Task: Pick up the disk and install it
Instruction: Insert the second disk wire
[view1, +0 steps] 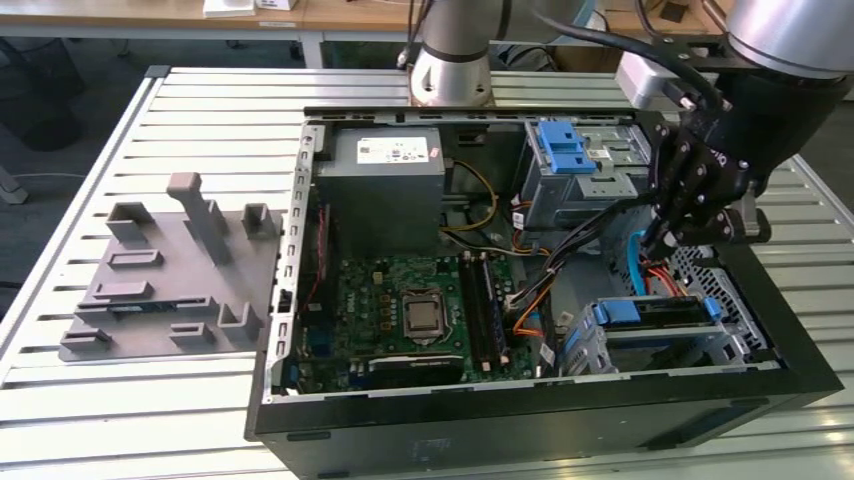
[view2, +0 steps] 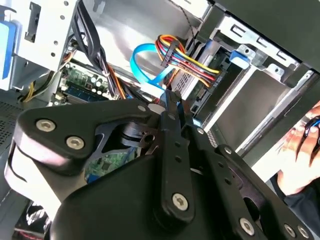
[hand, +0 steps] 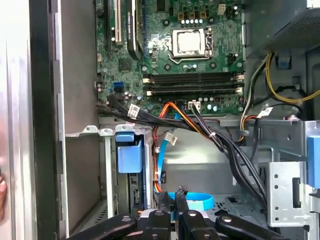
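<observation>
My gripper (view1: 663, 238) hangs inside the case (view1: 534, 425) by its right wall, jaws closed on the blue cable; the disk (view1: 650, 312) sits in the near-right corner bay.

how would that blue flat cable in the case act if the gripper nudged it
Probably floppy: the blue cable lies in a loose curved loop, so it would likely bend aside rather than resist. It looks thin and flat, so likely light. It may spring back or snag, as it sits in the gripper among other wires.

No print is legible; the white sticker (view1: 396, 152) on the grey power supply box (view1: 387, 180) carries unreadable marks
</observation>
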